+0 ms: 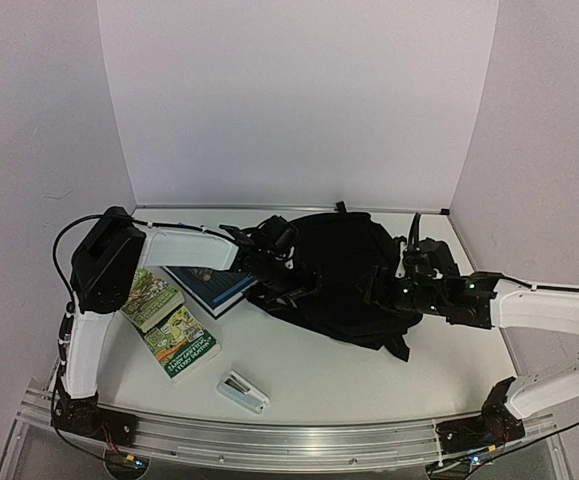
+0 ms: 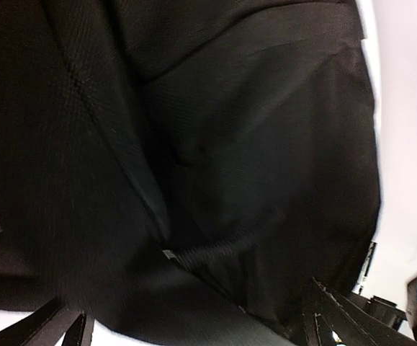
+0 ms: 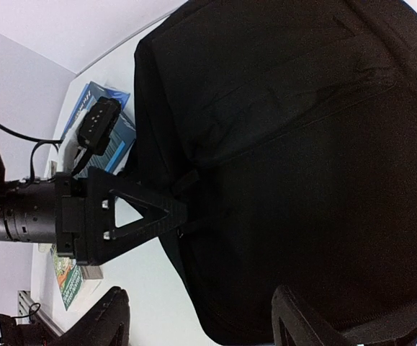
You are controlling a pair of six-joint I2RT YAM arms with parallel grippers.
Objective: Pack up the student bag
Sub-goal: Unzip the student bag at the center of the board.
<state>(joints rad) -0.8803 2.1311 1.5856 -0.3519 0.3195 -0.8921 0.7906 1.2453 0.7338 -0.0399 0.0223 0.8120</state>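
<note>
The student bag (image 1: 341, 272) is a large black fabric backpack lying flat mid-table. My left gripper (image 1: 281, 268) is at its left edge, with the jaws spread wide. In the left wrist view, black cloth and a zipper seam (image 2: 208, 252) fill the frame between the open left gripper (image 2: 194, 333). My right gripper (image 1: 381, 290) hovers over the bag's right part. In the right wrist view it (image 3: 204, 326) is open, and between its fingers lie the bag's (image 3: 302, 158) near edge and bare table. One left finger (image 3: 143, 210) touches that edge.
A blue book (image 1: 209, 284) lies just left of the bag, partly under the left arm. Two green books (image 1: 152, 297) (image 1: 181, 341) lie further left. A small white and navy pouch-like object (image 1: 242, 390) sits near the front rail. Walls close in the back and both sides.
</note>
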